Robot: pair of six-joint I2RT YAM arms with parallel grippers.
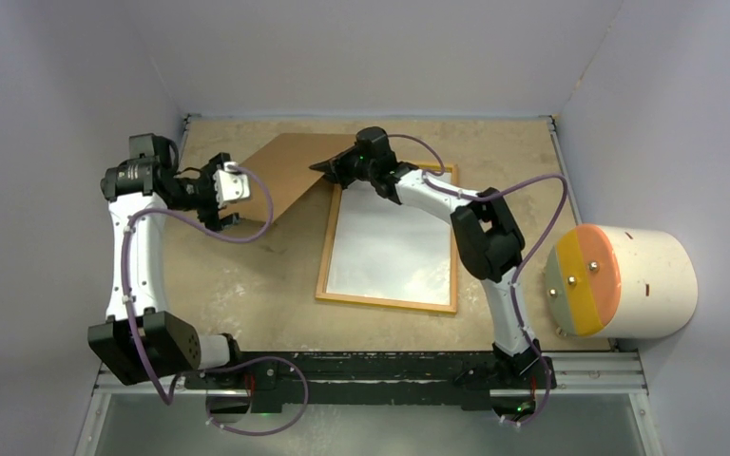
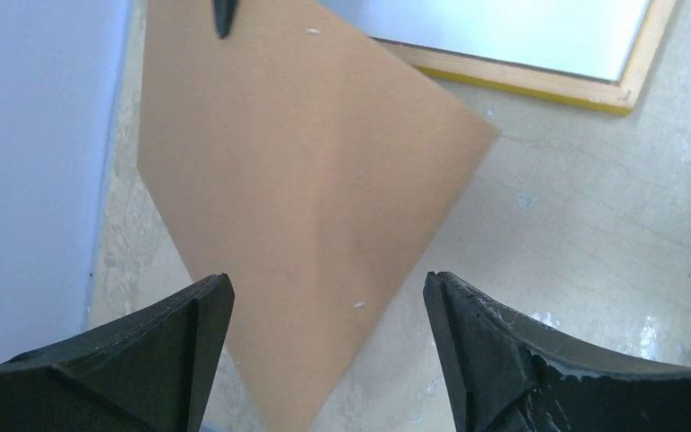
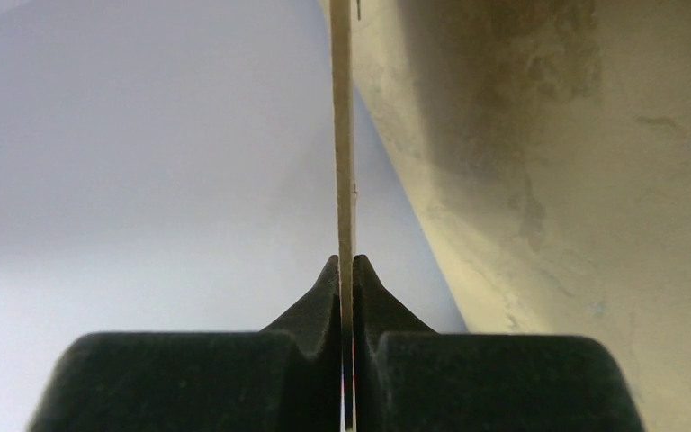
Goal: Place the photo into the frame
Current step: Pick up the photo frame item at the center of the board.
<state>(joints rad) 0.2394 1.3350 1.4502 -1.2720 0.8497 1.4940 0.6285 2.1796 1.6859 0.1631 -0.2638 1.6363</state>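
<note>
Mid-tabletop [image 1: 247, 285], scuffed beige: thin rectangular frame [image 1: 387, 302] lying face down, wood-brown back up, yellow lip showing. Glossy white-backed photo [image 1: 390, 247] inside it, looks seated. Toward far-left corner: flat smooth brown backing board [image 1: 285, 171], seemingly raised at the corner pinched by right gripper [image 3: 346, 265], jaws clamped tight on its thin edge. Left gripper [image 2: 328, 288] spread wide, empty, at the board's opposite corner, probably to steady it.

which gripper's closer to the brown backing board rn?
Right. The right gripper is shut on the backing board, pinching its thin edge. The left gripper is open, facing the board's opposite corner, not gripping it.
</note>
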